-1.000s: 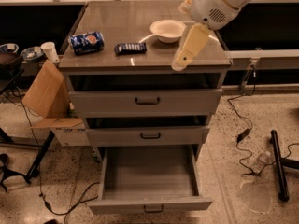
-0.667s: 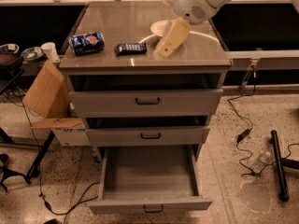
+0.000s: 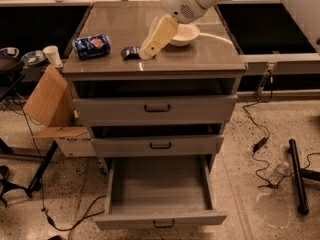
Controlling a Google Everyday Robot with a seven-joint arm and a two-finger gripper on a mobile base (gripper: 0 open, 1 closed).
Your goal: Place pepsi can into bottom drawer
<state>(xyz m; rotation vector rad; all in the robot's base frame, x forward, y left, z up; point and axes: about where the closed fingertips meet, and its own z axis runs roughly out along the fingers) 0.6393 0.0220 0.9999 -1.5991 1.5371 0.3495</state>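
The pepsi can (image 3: pixel 92 46), blue with a round logo, lies on its side at the left of the cabinet top. The bottom drawer (image 3: pixel 159 191) is pulled open below the two upper grey drawers, and its inside looks empty. My gripper (image 3: pixel 148 50), cream-coloured, hangs from the white arm over the middle of the cabinet top, right of the can and apart from it, its tip above a flat dark packet (image 3: pixel 131 52).
A white bowl (image 3: pixel 184 34) stands on the cabinet top (image 3: pixel 210 59) behind the gripper. A cardboard box (image 3: pixel 50 104) and a paper cup (image 3: pixel 52 55) are left of the cabinet. Cables and a plastic bottle (image 3: pixel 277 173) lie on the floor at right.
The arm and gripper have moved left across the cabinet top, from the right edge to the middle near the dark packet. The can and the drawers have not moved.
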